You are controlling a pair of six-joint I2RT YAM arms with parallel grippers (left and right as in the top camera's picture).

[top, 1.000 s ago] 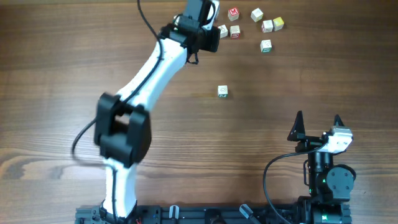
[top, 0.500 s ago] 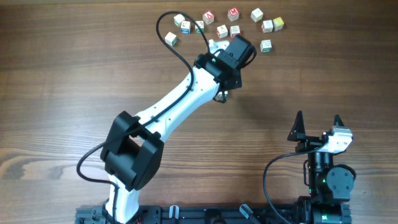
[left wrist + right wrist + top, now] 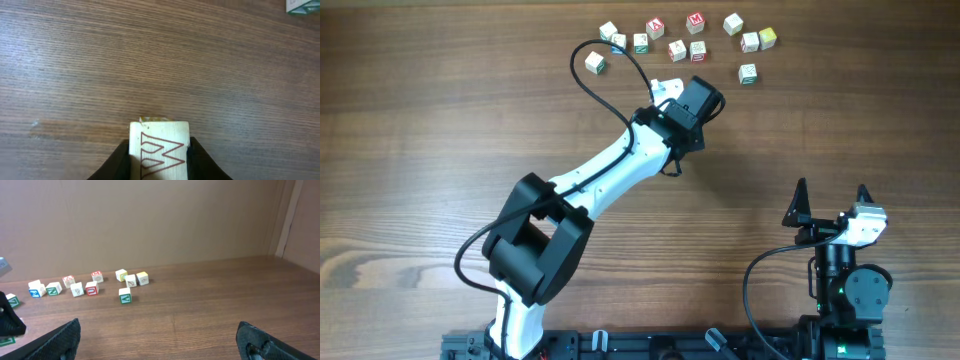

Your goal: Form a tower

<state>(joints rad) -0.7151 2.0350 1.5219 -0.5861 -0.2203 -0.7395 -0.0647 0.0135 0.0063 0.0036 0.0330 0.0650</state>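
**Pale wooden cube pinched in the left jaws at mid-tabletop**

A pale wooden cube with a red zigzag letter (image 3: 160,145) is pinched between the jaws of the left gripper (image 3: 160,161), low over the brown wooden tabletop (image 3: 420,120). A thin yellowish edge is seen just beyond the cube's far side. Whether it belongs to the tower cannot be told, since that spot is covered by the gripper in the overhead view. The held cube is near the middle of the tabletop, just below the scattered loose letter cubes (image 3: 697,47). The jaws of the right gripper (image 3: 832,190) are spread wide, well apart from the cubes.
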